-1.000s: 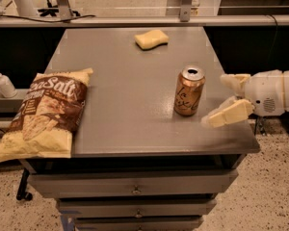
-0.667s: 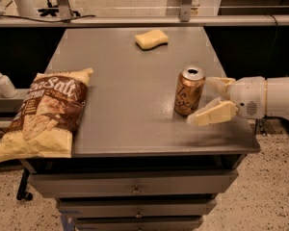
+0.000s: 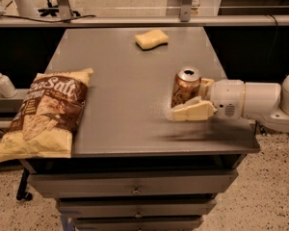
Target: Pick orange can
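Camera view: the orange can (image 3: 185, 86) stands upright on the right half of the grey desk (image 3: 120, 76), nearer its front edge. The tool (image 3: 189, 99) reaches in from the right with its fingers spread, one in front of the can's base and the other behind it; whether they touch it cannot be told. A chip bag (image 3: 44, 113) lies at the left edge, and a yellow sponge (image 3: 151, 38) at the far side.

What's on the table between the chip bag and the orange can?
Nothing: the camera view shows bare table between chip bag and orange can. The gripper, open, brackets the can from the right.
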Controlling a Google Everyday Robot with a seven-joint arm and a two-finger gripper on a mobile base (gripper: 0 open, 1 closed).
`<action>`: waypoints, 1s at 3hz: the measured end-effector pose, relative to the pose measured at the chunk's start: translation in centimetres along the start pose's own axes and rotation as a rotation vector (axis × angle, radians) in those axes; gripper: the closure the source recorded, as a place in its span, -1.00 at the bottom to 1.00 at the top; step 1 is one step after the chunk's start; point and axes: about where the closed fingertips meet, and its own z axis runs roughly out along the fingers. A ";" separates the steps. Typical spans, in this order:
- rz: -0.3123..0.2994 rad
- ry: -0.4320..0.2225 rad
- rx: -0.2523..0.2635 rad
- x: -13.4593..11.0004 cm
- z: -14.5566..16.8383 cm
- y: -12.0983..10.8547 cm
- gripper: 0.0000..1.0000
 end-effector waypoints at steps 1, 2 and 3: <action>-0.048 -0.024 -0.001 -0.9 0.6 0.1 -0.17; -0.118 -0.035 0.019 -2.2 0.5 0.0 0.27; -0.173 -0.061 0.042 -4.2 0.3 -0.8 0.74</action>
